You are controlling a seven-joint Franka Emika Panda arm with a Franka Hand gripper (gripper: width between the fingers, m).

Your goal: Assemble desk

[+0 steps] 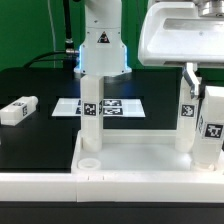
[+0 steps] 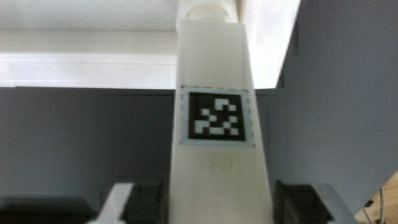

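Note:
The white desk slab (image 1: 150,160) lies at the front with its rim up. One leg (image 1: 90,110) stands in its far corner on the exterior view's left, and a second leg (image 1: 187,118) stands at the far right. My gripper (image 1: 205,86) is shut on a third leg (image 1: 212,125) and holds it upright over the slab's near right corner. In the wrist view this leg (image 2: 217,120) runs away from my gripper (image 2: 214,208), tag facing the camera, a finger (image 2: 121,200) on each side. A fourth leg (image 1: 18,110) lies loose on the table. An empty round socket (image 1: 88,158) shows at the near left corner.
The marker board (image 1: 120,105) lies flat behind the slab, in front of the robot base (image 1: 100,50). A white border rail (image 1: 40,185) runs along the front edge. The table top is black.

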